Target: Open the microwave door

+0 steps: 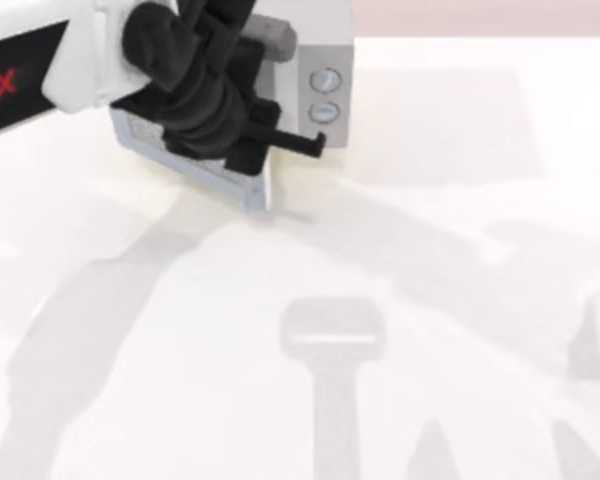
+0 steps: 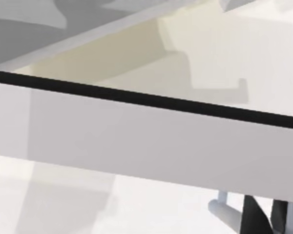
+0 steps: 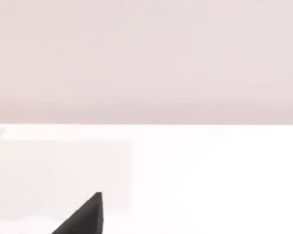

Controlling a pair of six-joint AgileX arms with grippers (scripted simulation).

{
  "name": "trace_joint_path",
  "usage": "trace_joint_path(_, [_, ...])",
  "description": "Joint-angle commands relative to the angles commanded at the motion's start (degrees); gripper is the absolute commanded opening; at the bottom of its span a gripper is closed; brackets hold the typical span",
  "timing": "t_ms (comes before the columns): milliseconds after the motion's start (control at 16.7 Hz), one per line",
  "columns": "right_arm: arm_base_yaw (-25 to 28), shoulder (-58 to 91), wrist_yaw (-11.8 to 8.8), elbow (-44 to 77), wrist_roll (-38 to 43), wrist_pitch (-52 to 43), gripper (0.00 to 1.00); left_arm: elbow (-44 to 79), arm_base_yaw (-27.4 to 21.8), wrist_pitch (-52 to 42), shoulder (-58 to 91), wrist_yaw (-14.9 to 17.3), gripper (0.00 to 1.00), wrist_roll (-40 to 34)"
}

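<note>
The microwave [image 1: 320, 58] stands at the table's far edge, left of centre, its two round knobs [image 1: 324, 94] stacked at its right. The microwave door [image 1: 235, 182] is swung out at an angle, its free edge toward the table's middle. My left gripper [image 1: 315, 143] reaches in from the upper left above the door. In the left wrist view the door panel [image 2: 136, 141] crosses the frame and its slim handle [image 2: 225, 213] runs in behind the dark fingers [image 2: 254, 219], which are shut on it. My right gripper [image 3: 88, 219] shows only as a dark corner over bare table.
The white table [image 1: 430, 300] spreads in front of the microwave, marked by soft grey shadows of the arms. The cream-tinted tabletop in front of the oven [image 2: 102, 58] shows past the door's dark top edge. The right arm is out of the top view.
</note>
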Motion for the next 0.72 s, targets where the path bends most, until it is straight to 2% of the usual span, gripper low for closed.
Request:
trace_joint_path(360, [0.00, 0.00, 0.00, 0.00, 0.00, 0.00, 1.00, -0.63, -0.02, 0.24, -0.42, 0.81, 0.00, 0.61])
trace_joint_path(720, [0.00, 0.00, 0.00, 0.00, 0.00, 0.00, 1.00, -5.21, 2.33, 1.01, -4.17, 4.43, 0.00, 7.58])
